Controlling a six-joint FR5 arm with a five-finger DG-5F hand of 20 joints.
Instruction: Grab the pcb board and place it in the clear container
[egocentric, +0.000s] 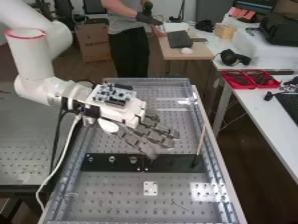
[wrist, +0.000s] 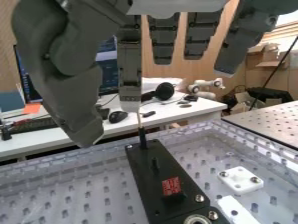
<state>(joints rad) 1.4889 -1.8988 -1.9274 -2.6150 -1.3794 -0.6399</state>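
Note:
My hand is over the middle of the perforated bench, fingers extended and loosely spread, just above a long black bar. In the wrist view the hand hangs open, with nothing between its thumb and fingers. Clear material with a raised edge surrounds the perforated surface there; I cannot tell whether it is the clear container. The black bar carries a red label and round metal fittings. A circuit board sits on top of the wrist mount, behind the fingers.
A thin rod stands upright at the bar's right end. A small white plate lies on the near side of the bar. Metal rails edge the bench. Red trays stand on the white table to the right.

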